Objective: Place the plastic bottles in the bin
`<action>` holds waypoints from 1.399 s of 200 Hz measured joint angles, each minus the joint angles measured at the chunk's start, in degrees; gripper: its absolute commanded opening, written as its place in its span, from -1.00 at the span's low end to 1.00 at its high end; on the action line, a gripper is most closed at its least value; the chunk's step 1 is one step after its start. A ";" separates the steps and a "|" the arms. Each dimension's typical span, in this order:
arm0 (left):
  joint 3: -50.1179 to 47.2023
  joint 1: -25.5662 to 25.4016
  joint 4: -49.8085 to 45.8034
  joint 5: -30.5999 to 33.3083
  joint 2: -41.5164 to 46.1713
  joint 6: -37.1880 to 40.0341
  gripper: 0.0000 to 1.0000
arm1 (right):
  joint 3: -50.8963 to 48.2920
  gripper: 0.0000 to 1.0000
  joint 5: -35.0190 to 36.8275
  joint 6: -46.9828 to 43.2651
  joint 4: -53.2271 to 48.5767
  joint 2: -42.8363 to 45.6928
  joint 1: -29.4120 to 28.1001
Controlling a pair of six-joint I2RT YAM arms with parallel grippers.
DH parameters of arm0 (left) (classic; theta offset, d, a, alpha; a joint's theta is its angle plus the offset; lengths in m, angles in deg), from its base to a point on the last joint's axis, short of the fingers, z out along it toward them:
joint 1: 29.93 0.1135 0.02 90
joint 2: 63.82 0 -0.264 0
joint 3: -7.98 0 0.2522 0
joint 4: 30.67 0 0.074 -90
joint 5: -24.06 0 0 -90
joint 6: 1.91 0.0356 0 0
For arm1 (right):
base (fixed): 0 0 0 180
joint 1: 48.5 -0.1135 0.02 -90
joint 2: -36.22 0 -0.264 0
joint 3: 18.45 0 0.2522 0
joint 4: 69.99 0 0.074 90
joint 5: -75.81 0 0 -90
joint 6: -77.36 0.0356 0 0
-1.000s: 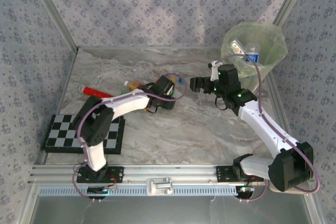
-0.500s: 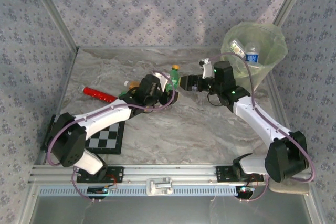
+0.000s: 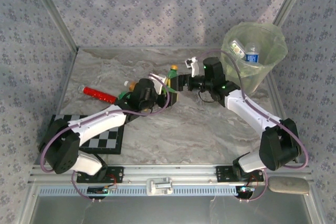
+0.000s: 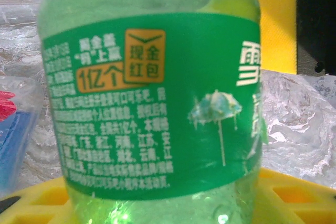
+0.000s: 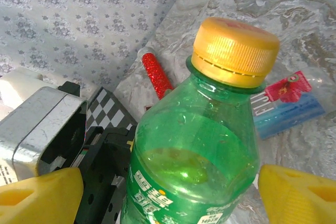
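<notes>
Red bottle [image 3: 100, 94] lies flat on the table [image 3: 199, 124] at far left, just behind the checkerboard [image 3: 86, 135]. Next right, an orange bottle [image 3: 134, 84] sits beside my left wrist. It's too small for me to read more.

Left gripper [image 3: 169, 90] is clamped on the lower body of the green bottle [image 3: 171, 76]. On the left wrist view its yellow pads [image 4: 31, 203] press in from both sides below the green label [image 4: 152, 103]. The bottle is held roughly upright near mid-table, yellow cap [image 5: 235, 51] on top, some liquid inside. I can't tell whether its base clears the table.

Right gripper [image 5: 168, 192] is spread wide around the same bottle just below the neck, one yellow finger [image 5: 39, 192] on each side. I see a gap on both sides, so I read no contact.

A blue-label bottle [image 5: 286, 108], clear, lies flat on the table near the held one. It's beyond it on the right wrist view and off to the left on the left wrist view.

Bin [image 3: 273, 59] stands upright in the far right corner, well apart from the green bottle, with my right arm between them. I count two clear bottles inside: one with a blue label [image 3: 253, 56], the other [image 3: 237, 48] just left of it.
</notes>
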 measured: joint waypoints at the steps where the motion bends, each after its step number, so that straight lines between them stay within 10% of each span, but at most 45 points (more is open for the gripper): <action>1: -0.04 -0.02 0.04 0.02 0.04 0.00 0.16 | 0.02 0.73 -0.02 0.02 0.02 -0.02 0.00; 145: -3.91 -1.33 5.35 -1.70 4.35 -0.13 0.18 | 1.90 0.48 -1.99 1.29 1.40 -3.61 -1.68; 177: -3.98 -1.29 5.35 -1.57 4.35 -0.11 0.42 | 2.12 0.14 -2.47 1.81 1.73 -3.61 -1.88; 232: -3.98 -1.42 5.86 0.83 4.92 0.11 0.97 | 2.12 0.10 0.90 0.85 -0.48 -3.52 0.46; 280: -4.04 -1.40 4.33 9.35 5.05 -1.81 1.00 | 2.62 0.07 8.28 -3.87 -9.16 0.31 5.09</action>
